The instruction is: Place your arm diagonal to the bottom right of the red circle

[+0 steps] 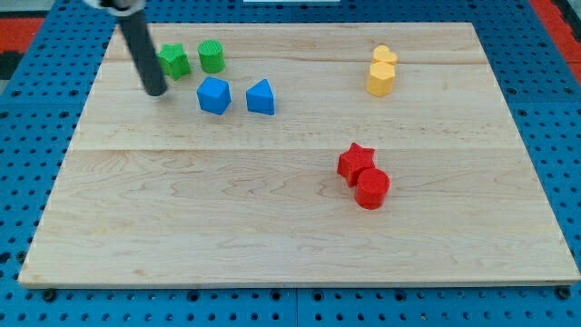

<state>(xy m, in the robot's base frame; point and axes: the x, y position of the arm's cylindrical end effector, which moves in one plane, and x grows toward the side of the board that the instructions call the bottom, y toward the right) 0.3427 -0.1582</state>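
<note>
The red circle lies right of the board's middle, touching the red star just above and to its left. My tip is far off at the view's upper left, just below and left of the green star-like block and left of the blue blocks. The dark rod rises from the tip toward the view's top.
A green cylinder sits beside the green star-like block. Two blue blocks lie right of my tip. Two yellow blocks touch at the upper right. The wooden board rests on a blue pegboard.
</note>
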